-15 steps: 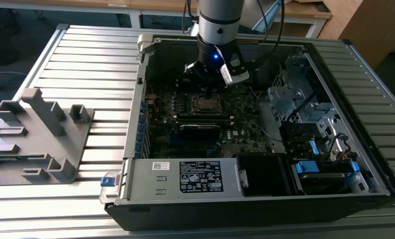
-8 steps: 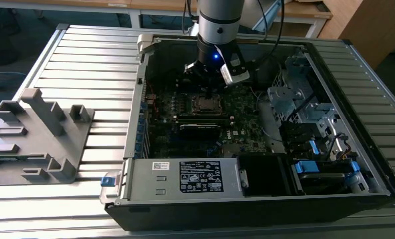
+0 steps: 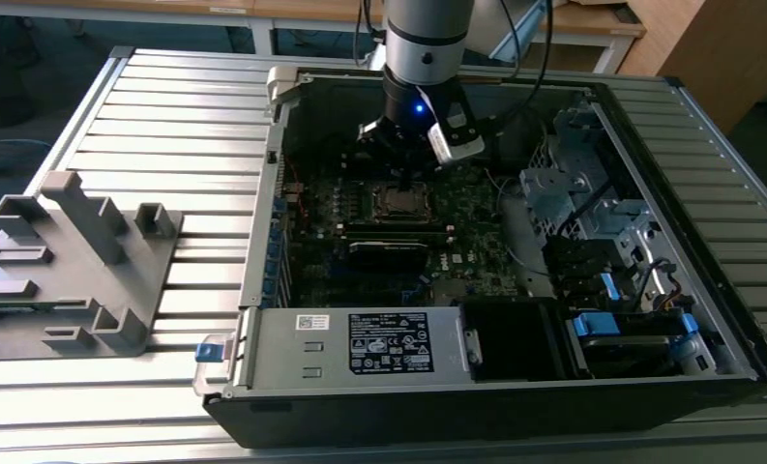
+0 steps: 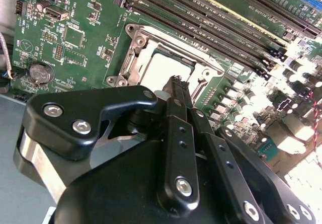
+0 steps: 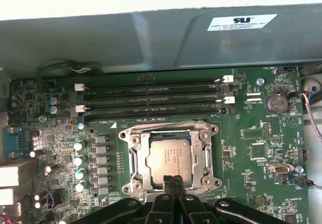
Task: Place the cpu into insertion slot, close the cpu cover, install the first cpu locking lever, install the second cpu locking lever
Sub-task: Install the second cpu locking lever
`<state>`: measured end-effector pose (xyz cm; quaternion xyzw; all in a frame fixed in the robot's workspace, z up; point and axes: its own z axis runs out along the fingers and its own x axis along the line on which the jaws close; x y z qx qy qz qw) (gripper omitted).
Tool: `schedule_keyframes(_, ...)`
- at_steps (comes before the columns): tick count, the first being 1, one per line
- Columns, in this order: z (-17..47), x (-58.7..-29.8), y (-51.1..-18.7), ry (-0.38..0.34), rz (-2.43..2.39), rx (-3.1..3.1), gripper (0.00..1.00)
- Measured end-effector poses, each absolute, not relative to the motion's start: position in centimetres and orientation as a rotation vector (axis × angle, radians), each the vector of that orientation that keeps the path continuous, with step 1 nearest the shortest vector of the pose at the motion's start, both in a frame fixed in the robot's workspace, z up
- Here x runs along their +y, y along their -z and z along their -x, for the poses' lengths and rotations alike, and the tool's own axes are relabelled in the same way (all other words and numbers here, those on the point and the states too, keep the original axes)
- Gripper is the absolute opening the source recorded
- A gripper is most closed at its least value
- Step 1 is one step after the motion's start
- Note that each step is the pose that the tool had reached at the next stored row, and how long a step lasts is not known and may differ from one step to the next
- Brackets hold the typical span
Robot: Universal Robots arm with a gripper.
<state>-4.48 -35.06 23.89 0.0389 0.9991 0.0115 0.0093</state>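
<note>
Setting: ribbed grey metal table [image 3: 151, 106] carrying an open dark desktop computer case [image 3: 486, 406] lying on its side, wooden benches behind it.
Fixture: grey plastic block holder [image 3: 73, 271] resting on the table at the exterior view's left, well apart from the case.
Board: green circuit board [image 5: 261, 183] on the case floor, with long narrow black memory slots [image 5: 151, 98] running beside the socket.
Insertion slot: small square socket with a silvery metal rim [image 5: 132, 158], also seen in the exterior view [image 3: 400, 200] directly under the arm.
Cpu: small flat square chip with a dull grey-brown metal top [image 5: 170, 157], lying flat inside the socket; in the second wrist view [image 4: 168, 68] it sits just past the fingertips.
Cpu cover: thin silvery metal frame [image 5: 205, 153] lying down around the chip, its window leaving the chip top exposed.
Gripper: black two-finger gripper [image 5: 174, 182] on the grey arm, fingers pressed together with nothing between them, tips at the near edge of the socket [image 4: 177, 85].
Arm: reaches straight down into the case [image 3: 416, 159].
</note>
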Motion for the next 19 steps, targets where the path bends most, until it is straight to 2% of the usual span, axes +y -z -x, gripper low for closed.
schedule_keyframes(12, 4.5, -35.1, -24.5, -0.037, -0.121, 3.120, 0.11)
schedule_keyframes(19, 4.5, -36.1, -24.5, -0.036, -0.122, 3.121, 0.11)
